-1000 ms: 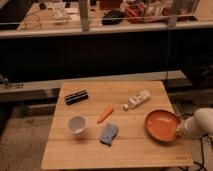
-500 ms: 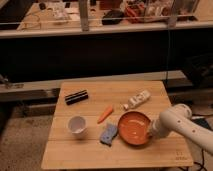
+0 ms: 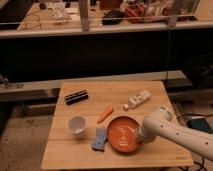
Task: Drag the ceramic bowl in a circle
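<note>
The ceramic bowl (image 3: pixel 121 133), a wide, shallow, glossy orange-red dish, sits on the wooden table (image 3: pixel 165 152) near its front edge, right of centre. Its left rim is close to or touching a blue sponge (image 3: pixel 99 139). My white arm reaches in from the lower right. My gripper (image 3: pixel 138 136) is down at the bowl's right rim, over the inside of the bowl. The arm's end hides the contact with the rim.
A small white cup (image 3: pixel 76 125) stands left of the sponge. An orange carrot (image 3: pixel 105 114) lies just behind the bowl. A black box (image 3: pixel 76 96) lies at the back left and a white bottle (image 3: pixel 137 100) at the back right. A dark counter runs behind the table.
The bowl has slid left across the table with my gripper at its rim, from the right edge to beside the blue sponge. The arm reaches further in.
</note>
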You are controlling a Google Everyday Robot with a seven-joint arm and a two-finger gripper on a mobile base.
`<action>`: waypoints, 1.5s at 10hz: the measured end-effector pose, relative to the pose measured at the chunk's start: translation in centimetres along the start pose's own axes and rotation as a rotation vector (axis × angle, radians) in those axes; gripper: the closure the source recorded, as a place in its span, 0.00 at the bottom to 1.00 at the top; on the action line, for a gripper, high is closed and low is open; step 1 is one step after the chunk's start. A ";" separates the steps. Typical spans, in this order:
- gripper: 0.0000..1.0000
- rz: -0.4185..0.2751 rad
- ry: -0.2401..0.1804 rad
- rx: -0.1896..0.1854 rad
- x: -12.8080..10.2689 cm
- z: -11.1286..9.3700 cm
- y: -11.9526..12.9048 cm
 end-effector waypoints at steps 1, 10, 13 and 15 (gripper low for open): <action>1.00 0.004 -0.001 -0.009 -0.2 -0.1 0.8; 1.00 0.200 0.041 -0.059 4.1 -2.4 19.3; 1.00 0.230 0.066 0.009 7.3 -3.3 18.2; 1.00 0.232 0.085 0.043 9.3 -3.7 14.9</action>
